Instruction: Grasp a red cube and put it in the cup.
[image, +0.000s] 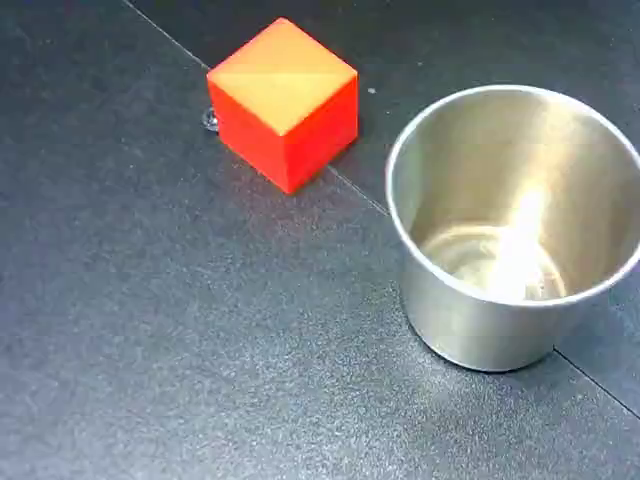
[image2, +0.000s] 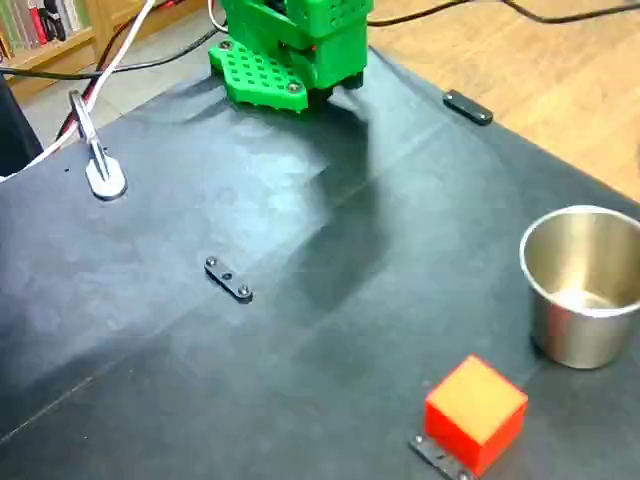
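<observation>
On the dark bench (image2: 200, 360), the red cube (image: 284, 100) sits near the upright, empty cup (image: 515, 225); the pincer is out of view, only the green base (image2: 292, 45) showing.

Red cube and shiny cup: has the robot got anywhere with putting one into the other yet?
Nothing looks done. The red cube sits on the dark table, apart from the cup, whose inside shows only reflections. Nothing is in hand: only the green arm base shows, and the tool is out of view. Grasping, carrying and dropping all remain.
</observation>
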